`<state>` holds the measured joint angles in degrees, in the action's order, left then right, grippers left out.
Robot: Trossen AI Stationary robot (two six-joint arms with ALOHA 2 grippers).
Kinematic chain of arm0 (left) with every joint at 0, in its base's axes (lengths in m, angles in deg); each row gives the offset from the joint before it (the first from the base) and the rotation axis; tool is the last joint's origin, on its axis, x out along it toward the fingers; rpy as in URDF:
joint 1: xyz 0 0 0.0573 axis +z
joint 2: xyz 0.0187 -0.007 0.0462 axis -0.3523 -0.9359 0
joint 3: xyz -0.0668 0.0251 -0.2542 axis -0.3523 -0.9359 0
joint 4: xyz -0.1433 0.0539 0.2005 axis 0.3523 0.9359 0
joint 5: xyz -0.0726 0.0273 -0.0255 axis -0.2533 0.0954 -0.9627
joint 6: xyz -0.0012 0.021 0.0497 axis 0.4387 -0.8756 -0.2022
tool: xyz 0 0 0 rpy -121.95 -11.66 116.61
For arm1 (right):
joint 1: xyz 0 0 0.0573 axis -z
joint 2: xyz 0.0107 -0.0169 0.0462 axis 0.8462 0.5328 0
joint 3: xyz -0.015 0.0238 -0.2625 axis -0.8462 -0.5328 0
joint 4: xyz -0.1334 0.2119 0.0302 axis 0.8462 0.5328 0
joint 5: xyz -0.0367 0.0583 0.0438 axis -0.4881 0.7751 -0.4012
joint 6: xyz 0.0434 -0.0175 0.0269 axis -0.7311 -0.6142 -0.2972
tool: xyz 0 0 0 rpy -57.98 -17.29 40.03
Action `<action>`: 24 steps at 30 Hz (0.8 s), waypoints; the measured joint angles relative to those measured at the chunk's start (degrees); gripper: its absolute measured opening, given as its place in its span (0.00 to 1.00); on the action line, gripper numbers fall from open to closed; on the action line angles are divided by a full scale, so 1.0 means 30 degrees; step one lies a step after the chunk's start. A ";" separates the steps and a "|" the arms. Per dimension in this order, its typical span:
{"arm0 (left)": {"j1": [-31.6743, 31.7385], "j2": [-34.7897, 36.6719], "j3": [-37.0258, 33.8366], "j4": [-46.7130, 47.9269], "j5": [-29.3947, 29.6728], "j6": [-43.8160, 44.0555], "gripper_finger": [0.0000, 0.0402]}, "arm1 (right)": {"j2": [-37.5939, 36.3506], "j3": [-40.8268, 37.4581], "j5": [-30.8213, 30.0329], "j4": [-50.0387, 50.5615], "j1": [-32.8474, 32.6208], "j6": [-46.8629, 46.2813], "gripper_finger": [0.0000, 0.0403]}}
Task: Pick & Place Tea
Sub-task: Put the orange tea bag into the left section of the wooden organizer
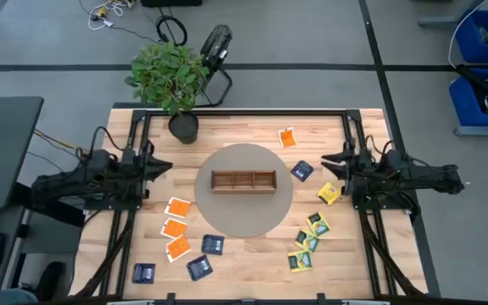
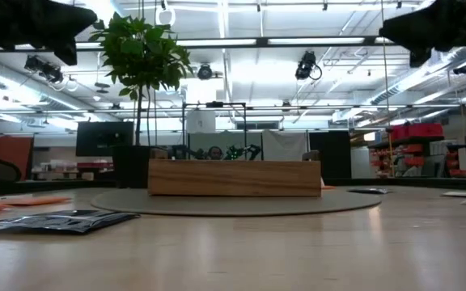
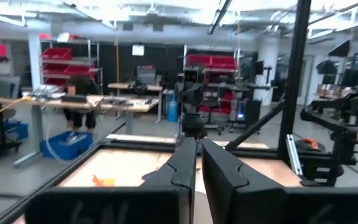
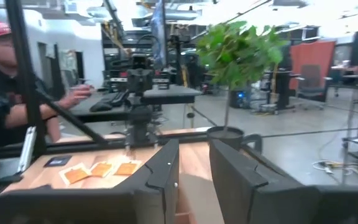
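Tea packets lie flat on the wooden table around a round grey mat (image 1: 244, 220). There are orange ones (image 1: 176, 227) at the left and one orange (image 1: 287, 137) at the far right. Dark blue ones lie near the front (image 1: 199, 267) and one (image 1: 302, 170) lies by the mat's right edge. Yellow-green ones (image 1: 309, 241) lie at the right front. My left gripper (image 1: 166, 166) hovers at the table's left, shut and empty (image 3: 197, 146). My right gripper (image 1: 325, 161) hovers at the right, open and empty (image 4: 194, 149), near a yellow packet (image 1: 328, 194).
A long wooden three-compartment tray (image 1: 242, 181) stands in the middle of the mat and also shows in the low view (image 2: 235, 178). A potted plant (image 1: 176, 85) stands at the far left of the table. A person sits beyond the table's left side (image 4: 5, 81).
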<state>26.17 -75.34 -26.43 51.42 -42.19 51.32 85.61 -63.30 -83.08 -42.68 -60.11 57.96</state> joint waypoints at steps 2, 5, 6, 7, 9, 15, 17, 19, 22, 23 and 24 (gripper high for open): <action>0.0000 -0.0344 0.0379 0.0576 0.0332 -0.0021 0.08 | 0.0355 0.0530 -0.0439 0.0423 0.0000 -0.0148 0.25; 0.0000 -0.1127 0.0623 0.0733 0.0900 -0.0169 0.08 | 0.1157 0.0905 -0.1248 0.0524 0.0000 -0.0240 0.25; 0.0000 -0.1396 0.0683 0.0752 0.1255 -0.0180 0.08 | 0.1499 0.0989 -0.1663 0.0554 0.0000 -0.0341 0.25; 0.0000 -0.1670 0.0765 0.0756 0.1646 -0.0228 0.08 | 0.1863 0.1063 -0.2106 0.0585 0.0000 -0.0359 0.25; 0.0000 -0.2184 0.0958 0.0728 0.2206 -0.0390 0.08 | 0.2624 0.1332 -0.2897 0.0652 0.0000 -0.0298 0.25; 0.0000 -0.3451 0.1215 0.0668 0.2289 -0.0721 0.08 | 0.4733 0.2948 -0.4337 0.1162 0.0000 -0.0505 0.31; 0.0000 -0.3812 0.1215 0.0700 0.2295 -0.0734 0.08 | 0.5403 0.3683 -0.5120 0.1970 0.0000 -0.1087 0.35; 0.0000 -0.4102 0.1215 0.0717 0.2295 -0.0733 0.08 | 0.6128 0.4421 -0.5839 0.2827 0.0007 -0.1427 0.41; 0.0000 -0.4432 0.1215 0.0692 0.2295 -0.0743 0.08 | 0.7187 0.5454 -0.6394 0.4068 0.0027 -0.2350 0.51; 0.0000 -0.4518 0.1215 0.0690 0.2289 -0.0861 0.08 | 0.7561 0.5852 -0.6383 0.4450 0.0048 -0.2779 0.54; 0.0000 -0.4574 0.1215 0.0686 0.2289 -0.0975 0.08 | 0.7969 0.6224 -0.6360 0.4763 0.0101 -0.3179 0.57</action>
<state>26.17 -89.06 -22.79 53.47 -35.32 48.39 109.52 -44.63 -102.16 -28.39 -59.81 48.42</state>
